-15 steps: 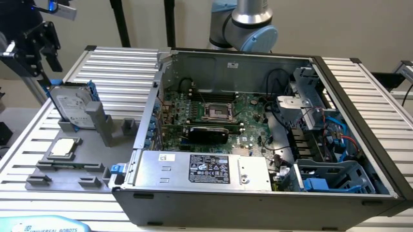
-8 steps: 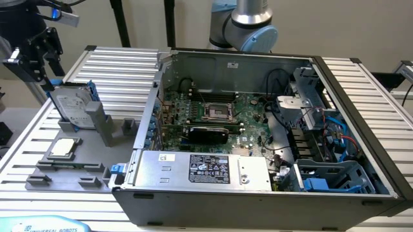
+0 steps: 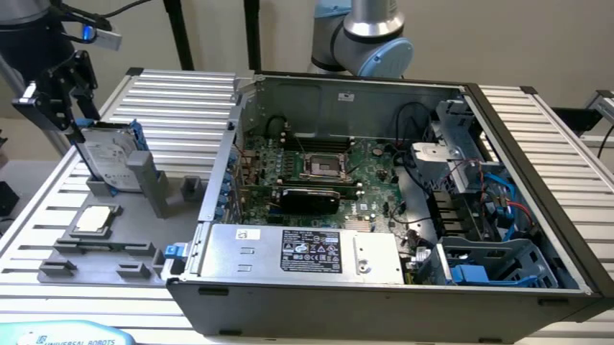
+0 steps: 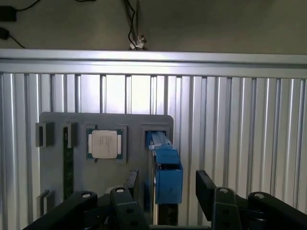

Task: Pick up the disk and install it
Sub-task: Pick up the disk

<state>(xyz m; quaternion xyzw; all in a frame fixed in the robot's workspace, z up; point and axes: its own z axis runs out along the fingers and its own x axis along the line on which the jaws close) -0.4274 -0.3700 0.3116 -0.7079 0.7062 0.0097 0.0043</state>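
Note:
The disk stands on edge in a slot of the grey fixture plate at the exterior view's left, its silver face and white label showing, blue carrier along its rim. My gripper hangs just above its top edge. In the wrist view the blue carrier edge of the disk runs between my two black fingers, with a gap on each side. The gripper is open and straddles the disk without touching it.
A small square silver chip lies on the same fixture plate beside the disk. The open computer case stands to the exterior view's right, with a grey power supply box and a grey-blue drive cage at its near corner.

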